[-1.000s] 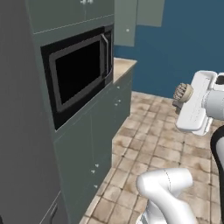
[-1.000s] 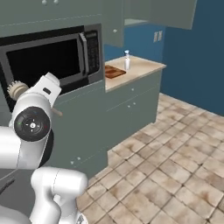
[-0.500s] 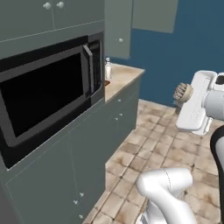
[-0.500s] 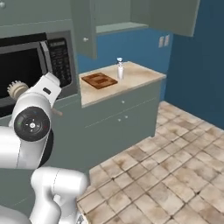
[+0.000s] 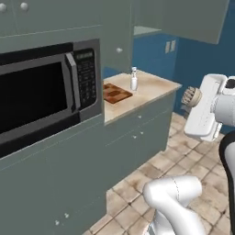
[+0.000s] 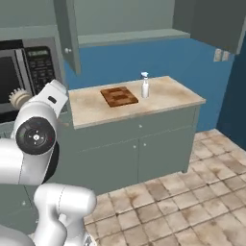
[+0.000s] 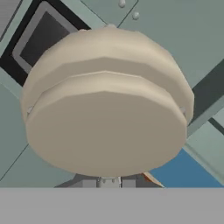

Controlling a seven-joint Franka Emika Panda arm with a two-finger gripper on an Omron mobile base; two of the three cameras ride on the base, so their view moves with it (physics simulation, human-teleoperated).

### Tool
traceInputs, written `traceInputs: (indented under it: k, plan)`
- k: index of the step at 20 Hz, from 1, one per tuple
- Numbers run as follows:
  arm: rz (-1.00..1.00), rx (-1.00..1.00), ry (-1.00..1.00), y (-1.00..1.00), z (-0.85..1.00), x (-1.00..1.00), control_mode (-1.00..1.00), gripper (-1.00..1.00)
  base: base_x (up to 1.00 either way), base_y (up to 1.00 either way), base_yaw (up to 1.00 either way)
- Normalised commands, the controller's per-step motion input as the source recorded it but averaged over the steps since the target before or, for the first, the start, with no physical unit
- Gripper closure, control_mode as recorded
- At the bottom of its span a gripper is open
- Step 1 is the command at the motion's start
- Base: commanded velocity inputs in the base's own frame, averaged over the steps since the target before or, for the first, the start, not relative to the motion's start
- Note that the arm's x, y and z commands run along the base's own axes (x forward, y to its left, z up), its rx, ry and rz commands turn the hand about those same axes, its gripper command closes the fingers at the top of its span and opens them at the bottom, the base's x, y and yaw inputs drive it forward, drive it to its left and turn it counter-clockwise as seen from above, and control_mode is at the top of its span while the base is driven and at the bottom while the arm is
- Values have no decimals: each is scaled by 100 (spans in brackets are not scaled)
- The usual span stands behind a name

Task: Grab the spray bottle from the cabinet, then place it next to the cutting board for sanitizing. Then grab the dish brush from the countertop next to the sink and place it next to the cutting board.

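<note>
Dish brush (image 7: 107,103) rides clamped in the fingers; cutting board (image 6: 119,96) (spray bottle (image 6: 145,86) at its 3 o'clock) has swung closer as the base drives.

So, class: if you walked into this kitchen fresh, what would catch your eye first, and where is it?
Most striking is the pale round dish brush right in front of the hand camera, carried at the end of the white arm with the gripper shut on it. Beyond it, the checkered cutting board lies on the tan countertop, with the spray bottle upright just beside it. A black microwave is built into the grey-green cabinets.
</note>
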Motion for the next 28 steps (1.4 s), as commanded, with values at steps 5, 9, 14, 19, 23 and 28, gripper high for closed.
traceInputs:
  k: [5, 9, 14, 19, 23, 28]
  plan:
    - [0, 0, 0, 0, 0, 0, 100, 100, 0, -100, 54]
    - [0, 0, 0, 0, 0, 0, 100, 100, 17, -100, 54]
    - [0, 0, 0, 0, 0, 0, 100, 100, 50, -96, 40]
    - [0, 0, 0, 0, 0, 0, 100, 100, 100, -81, 27]
    - [0, 0, 0, 0, 0, 0, 100, 100, 86, -15, 13]
    - [0, 0, 0, 0, 0, 0, 100, 100, 95, 14, 0]
